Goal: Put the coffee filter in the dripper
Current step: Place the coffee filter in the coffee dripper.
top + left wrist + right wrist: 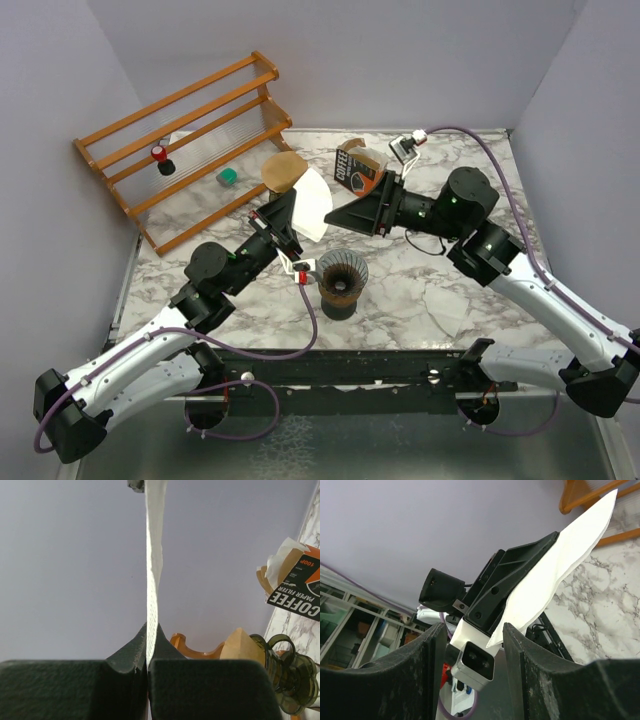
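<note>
Left gripper squeezed tight on white filter, filter up in air. Right gripper fingers apart, holding nothing, just beside filter. Dripper stands mid table.

White filter; dk brown dripper; gry-veined marble tbl.

White paper coffee filter, fan-shaped and folded flat. Pinched at its narrow end in the closed left hand, lifted clear of the worktop, wide edge pointing up and away. Hangs beyond the dripper and a little to its left, apart from it. Dark, see-through, ribbed cone for a dripper; stands upright on the marble worktop, mouth up, filter not yet in it.
</note>
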